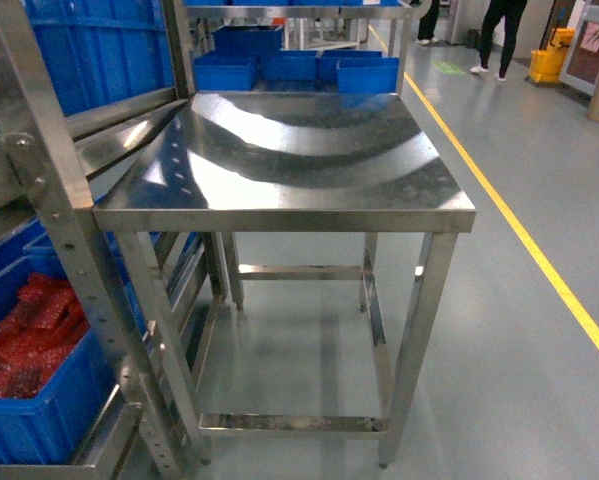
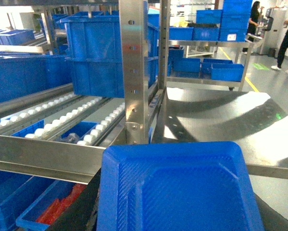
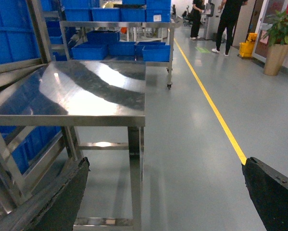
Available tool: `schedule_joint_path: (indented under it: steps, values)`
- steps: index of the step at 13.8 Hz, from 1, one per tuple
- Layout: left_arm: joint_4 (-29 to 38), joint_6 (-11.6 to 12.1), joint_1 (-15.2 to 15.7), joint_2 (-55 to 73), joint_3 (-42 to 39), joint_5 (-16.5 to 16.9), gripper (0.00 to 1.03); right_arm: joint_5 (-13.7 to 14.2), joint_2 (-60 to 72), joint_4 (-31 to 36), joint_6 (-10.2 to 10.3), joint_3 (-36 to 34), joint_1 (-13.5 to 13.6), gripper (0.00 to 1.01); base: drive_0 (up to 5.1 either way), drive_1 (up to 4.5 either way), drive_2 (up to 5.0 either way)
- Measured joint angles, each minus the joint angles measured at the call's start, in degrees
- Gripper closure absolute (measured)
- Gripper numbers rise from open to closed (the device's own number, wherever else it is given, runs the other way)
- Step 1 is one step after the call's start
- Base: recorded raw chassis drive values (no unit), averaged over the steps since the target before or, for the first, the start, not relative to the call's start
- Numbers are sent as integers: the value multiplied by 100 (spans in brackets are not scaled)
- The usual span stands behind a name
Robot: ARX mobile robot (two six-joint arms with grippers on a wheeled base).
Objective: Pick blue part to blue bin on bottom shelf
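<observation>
steel worktop point(image 1: 289, 160) beside rack | yellow floor line point(image 1: 519, 235) to its right | crate of red bags point(image 1: 29, 340) low left

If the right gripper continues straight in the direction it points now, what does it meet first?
Probably nothing soon. The right gripper points over bare grey floor, its fingers spread wide. The steel table and its leg lie just left of that line, though depth is unclear.
</observation>
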Motion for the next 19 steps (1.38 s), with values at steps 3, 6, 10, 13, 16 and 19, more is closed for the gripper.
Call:
schedule_joint_path:
  steps: [3,6,10,13,16,19]
  values:
    - [-11,0,-9,-2,0,0,59,-2,0,-9,0,0,0,3,-479,267,267]
    - [-22,0,-9,2,0,0,59,-2,0,-9,0,0,0,3,-500,245,245]
    - [-13,0,-9,0,-2,0,59,-2,0,-9,0,0,0,3,-506,240,240]
    - [-15,0,-9,0,-2,-9,59,0,0,-15,0,0,0,3,-505,240,240]
    - [-15,0,-7,4,-2,-4,59,-4,0,-4,0,0,0,3,-516,230,230]
    - [-13,0,-7,2,-2,2,59,-2,0,-11,2,0,0,3,-511,234,234]
